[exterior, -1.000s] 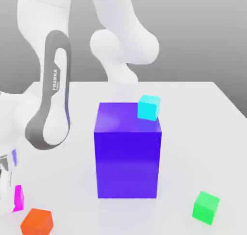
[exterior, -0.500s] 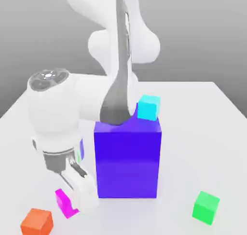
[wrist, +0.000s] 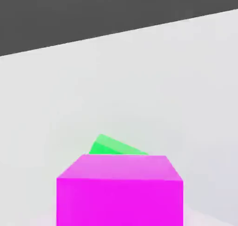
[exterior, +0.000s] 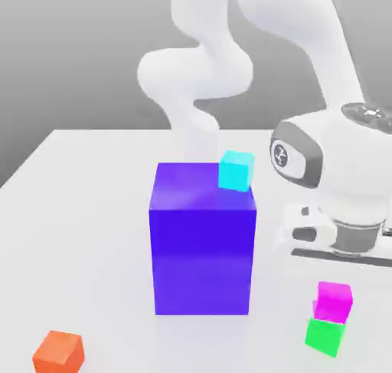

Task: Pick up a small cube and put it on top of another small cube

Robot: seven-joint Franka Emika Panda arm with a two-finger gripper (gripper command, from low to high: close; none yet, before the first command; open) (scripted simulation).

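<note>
Table (exterior: 92,211): white and glossy, carrying every block; in the hand view (wrist: 139,81) it runs up to a dark background.
Arm (exterior: 337,157): white, looping down from the top of the exterior view to its right side; the wrist hangs directly above the two stacked cubes. No readable writing on the parts that face the camera — just a small round mark on the joint cap.
Big blue-purple block (exterior: 201,241): stands mid-table, the tallest thing there, well apart from the stack toward the exterior view's left.
Cyan cube (exterior: 236,171): tilted, at the block's far top corner on the exterior view's right.
Orange cube (exterior: 59,352): low in the exterior view's left corner, well apart from everything else.
Magenta cube (exterior: 334,301): on top of the green cube, touching it, sitting a little toward the exterior view's right rather than square; in the hand view (wrist: 120,190) it fills the foreground, its lower part cut off by the frame.
Green cube (exterior: 325,337): on the table beneath the magenta one; in the hand view (wrist: 114,146) just a wedge shows behind the magenta top edge — the rest is hidden.
Gripper: cannot tell how far open it is, nor whether it has hold of the magenta cube.
</note>
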